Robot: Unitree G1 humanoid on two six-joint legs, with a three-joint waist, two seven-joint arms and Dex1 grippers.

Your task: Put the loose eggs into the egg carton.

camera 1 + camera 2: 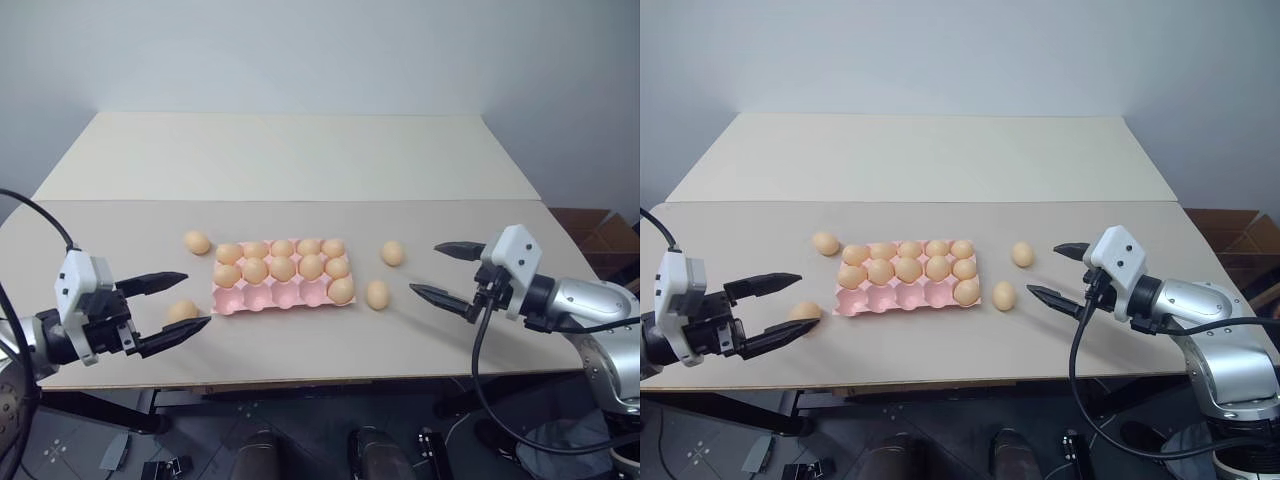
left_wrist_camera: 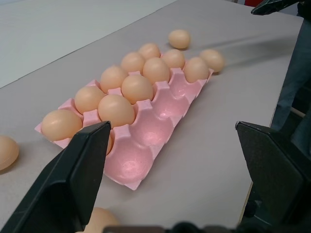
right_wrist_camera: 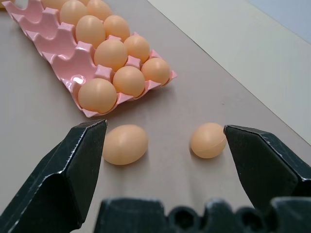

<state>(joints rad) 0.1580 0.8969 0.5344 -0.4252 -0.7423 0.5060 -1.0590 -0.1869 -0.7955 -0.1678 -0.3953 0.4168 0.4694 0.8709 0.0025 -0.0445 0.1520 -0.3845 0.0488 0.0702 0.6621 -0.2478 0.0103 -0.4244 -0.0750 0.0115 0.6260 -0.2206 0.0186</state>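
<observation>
Four loose eggs around a nearly full carton

I see the pink egg carton (image 1: 283,283) lying flat near the middle of the table (image 1: 300,160), long side running left to right. Its far and middle rows are full, and the near row holds one egg (image 1: 341,290) in the right-end cup; the other four near cups are bare.

One loose egg (image 1: 197,242) sits just off the carton's far-left corner, apart from it. Another (image 1: 182,311) lies near the left side, between the left gripper's (image 1: 183,303) two black fingers, which stand wide apart and hold nothing; I can't tell whether a finger touches it.

On the right, one egg (image 1: 378,294) rests just beside the carton's near-right corner, and one (image 1: 392,253) lies farther back and to the right. My right gripper (image 1: 436,270) hangs beyond them, jaws spread wide and empty, pointing toward that pair.
</observation>
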